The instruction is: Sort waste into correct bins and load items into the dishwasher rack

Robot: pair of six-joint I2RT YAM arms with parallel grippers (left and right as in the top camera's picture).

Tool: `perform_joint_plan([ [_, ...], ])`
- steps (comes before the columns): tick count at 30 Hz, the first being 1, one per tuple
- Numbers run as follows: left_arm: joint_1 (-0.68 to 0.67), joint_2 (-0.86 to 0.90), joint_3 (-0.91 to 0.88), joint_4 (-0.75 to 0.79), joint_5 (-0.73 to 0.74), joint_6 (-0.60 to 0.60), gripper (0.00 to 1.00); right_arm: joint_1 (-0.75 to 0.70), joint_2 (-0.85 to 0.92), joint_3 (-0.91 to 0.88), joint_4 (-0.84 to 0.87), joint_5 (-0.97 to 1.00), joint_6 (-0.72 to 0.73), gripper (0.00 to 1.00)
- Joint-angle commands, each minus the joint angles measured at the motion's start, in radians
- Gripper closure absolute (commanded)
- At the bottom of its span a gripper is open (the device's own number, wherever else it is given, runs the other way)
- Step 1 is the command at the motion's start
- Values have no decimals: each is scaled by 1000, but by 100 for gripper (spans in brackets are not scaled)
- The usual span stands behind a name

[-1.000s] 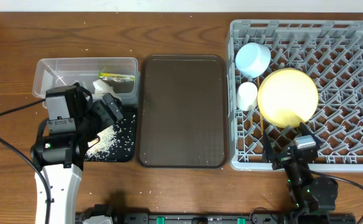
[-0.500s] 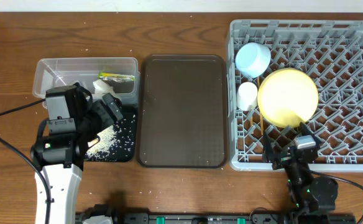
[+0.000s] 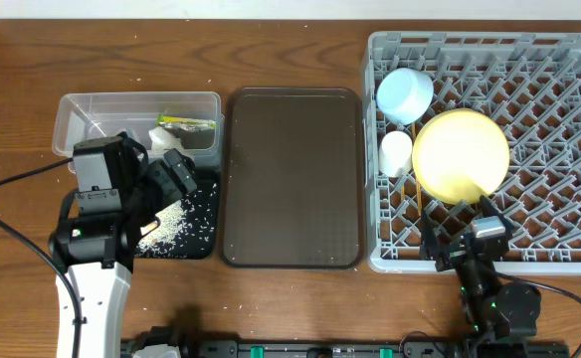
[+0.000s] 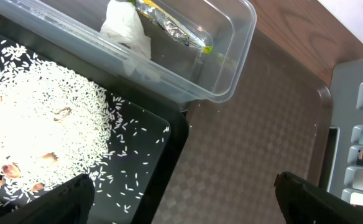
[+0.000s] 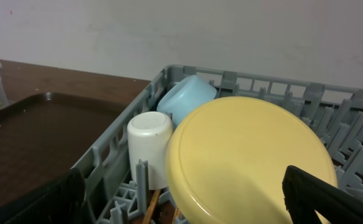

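Dishwasher rack point(image 3: 559, 89), three o'clock: plate point(image 3: 461, 154), bowl point(image 3: 405, 93), cup point(image 3: 396, 152), chopsticks point(image 5: 150, 205) loaded. Clear tub point(image 3: 77, 109), ten o'clock: tissue point(image 4: 127, 28), wrapper point(image 4: 172, 25). Black tray point(image 4: 169, 162): rice point(image 4: 38, 124). Left gripper point(image 4: 188, 193) and right gripper point(image 5: 188, 199): jaws apart, empty. Apparently complete.

Yellow plate point(image 3: 461, 154), light blue bowl point(image 3: 405, 93), white cup point(image 3: 396, 152), light-grey rack point(image 3: 489, 39), white rice point(image 4: 38, 124), black tray point(image 4: 144, 180), dark brown diamond-patterned serving tray point(image 3: 290, 179).

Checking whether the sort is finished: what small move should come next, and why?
Probably just raise the open left gripper away and stop: tissue and wrapper lie in the clear tub, rice in the black tray, and plate, bowl and cup sit in the rack.
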Motion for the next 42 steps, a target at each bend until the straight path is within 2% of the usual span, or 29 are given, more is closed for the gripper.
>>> perform_joint_plan([
  [1,4,1,21,0,-23,13,4,10,-7,-1,-5,6,-13,1],
  [6,4,1,21,-2,-24,13,2,10,-7,-1,-5,6,-13,1],
  [13,4,-28,18,-93,-24,13,2,10,-7,-1,-5,6,-13,1],
  [18,4,-137,-40,-187,-24,13,2,10,-7,-1,-5,6,-13,1],
  [28,4,-439,-284,-176,-24,12,2,10,-7,-1,-5,6,-13,1],
  [32,4,-562,-396,-53,-24,13,2,10,-7,-1,-5,6,-13,1],
  [40,3,-762,-669,497,37,13,2,10,-7,-1,-5,6,-13,1],
  [42,2,-789,-718,595,40,13,3,10,-7,-1,-5,6,-13,1],
])
